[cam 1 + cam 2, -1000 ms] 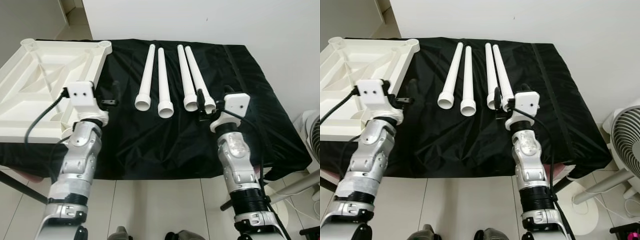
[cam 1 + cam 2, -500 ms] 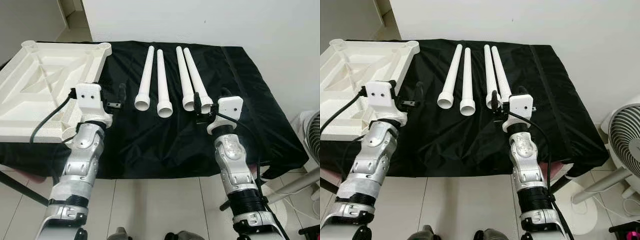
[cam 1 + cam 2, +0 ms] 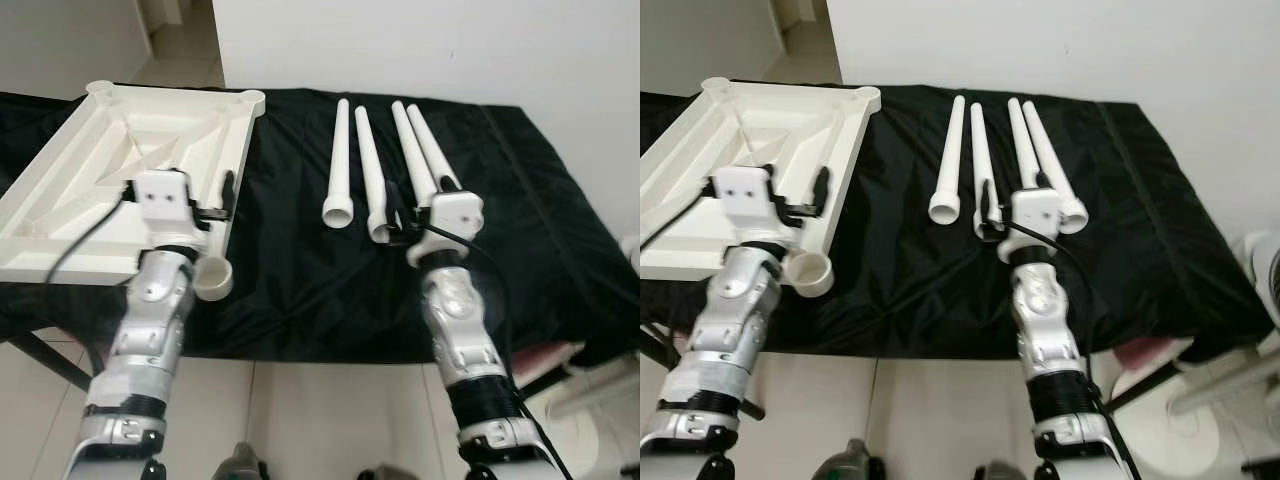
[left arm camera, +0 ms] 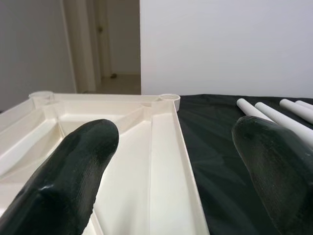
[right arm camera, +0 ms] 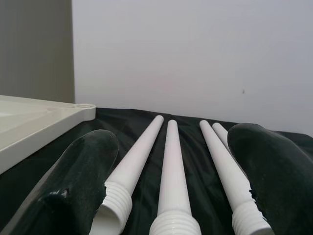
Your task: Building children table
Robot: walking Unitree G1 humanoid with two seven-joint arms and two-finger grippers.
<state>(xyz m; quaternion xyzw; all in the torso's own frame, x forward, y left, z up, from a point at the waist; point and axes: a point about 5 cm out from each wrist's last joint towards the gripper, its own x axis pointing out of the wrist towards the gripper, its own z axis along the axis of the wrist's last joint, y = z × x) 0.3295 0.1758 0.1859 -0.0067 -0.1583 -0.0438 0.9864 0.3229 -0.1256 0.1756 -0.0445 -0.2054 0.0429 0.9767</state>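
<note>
A white tabletop lies upside down on the left of the black cloth, with a round leg socket at its near corner. Four white tapered legs lie side by side further right: first, second, third, fourth. My left gripper is open, hovering over the tabletop's right rim and holding nothing. My right gripper is open just before the threaded wide ends of the legs, roughly in line with the second leg. Nothing is between its fingers.
The black cloth covers the whole table and drapes over its front edge. A white wall stands close behind, with a doorway at the back left. A fan stands on the tiled floor to the right.
The whole view has shifted, so the camera moved. Against the parts, my left gripper went from the cloth to the tabletop's rim, and my right from the rightmost leg to the second.
</note>
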